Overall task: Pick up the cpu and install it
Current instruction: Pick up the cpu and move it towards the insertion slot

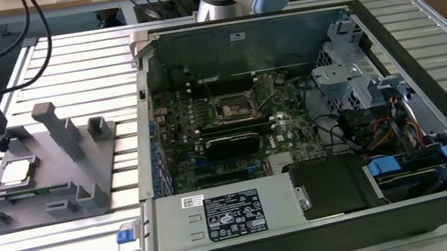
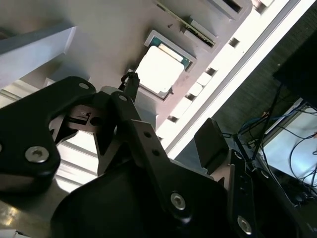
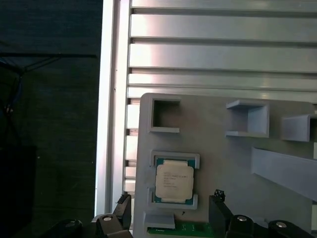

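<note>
Fingers (image 3: 218,214) of the gripper (image 3: 170,202) are standing apart, gripping nothing, hanging over the grey fixture (image 1: 86,162). The cpu (image 3: 173,181) is lying flat in a shallow recess of that fixture, silver top facing up, near the fixture's edge, just beside the two spread fingertips.

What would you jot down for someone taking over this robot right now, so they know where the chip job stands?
Gripper: open and empty, hovering over the cpu with its fingers spread wider than the chip.
cpu: lying flat in its pocket on the grey fixture, at the exterior view's left of the open computer case.
Done: gripper lined up over the cpu.
Left: gripping it, lifting it and seating it in the socket on the board inside the case.
</note>
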Tool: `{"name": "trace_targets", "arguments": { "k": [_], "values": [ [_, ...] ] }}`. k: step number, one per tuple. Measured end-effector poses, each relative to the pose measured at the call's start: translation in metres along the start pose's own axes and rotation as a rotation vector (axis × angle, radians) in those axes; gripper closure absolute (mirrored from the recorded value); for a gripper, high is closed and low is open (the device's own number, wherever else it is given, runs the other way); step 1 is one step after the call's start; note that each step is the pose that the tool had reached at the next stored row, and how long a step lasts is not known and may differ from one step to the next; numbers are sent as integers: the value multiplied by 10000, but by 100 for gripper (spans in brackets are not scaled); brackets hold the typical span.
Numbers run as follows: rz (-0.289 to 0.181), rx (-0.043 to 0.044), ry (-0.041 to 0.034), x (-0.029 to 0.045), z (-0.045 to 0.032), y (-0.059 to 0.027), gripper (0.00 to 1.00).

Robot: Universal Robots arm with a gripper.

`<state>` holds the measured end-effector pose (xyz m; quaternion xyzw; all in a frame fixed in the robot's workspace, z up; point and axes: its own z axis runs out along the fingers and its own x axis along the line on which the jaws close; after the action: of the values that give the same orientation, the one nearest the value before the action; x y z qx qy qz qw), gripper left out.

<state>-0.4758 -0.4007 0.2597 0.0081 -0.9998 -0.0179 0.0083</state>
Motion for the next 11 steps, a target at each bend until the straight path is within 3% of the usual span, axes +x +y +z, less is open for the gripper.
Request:
{"name": "trace_targets", "arguments": {
  "k": [11],
  "values": [
    [15, 4, -52, -23, 199, -11, 28]
  ]
}}
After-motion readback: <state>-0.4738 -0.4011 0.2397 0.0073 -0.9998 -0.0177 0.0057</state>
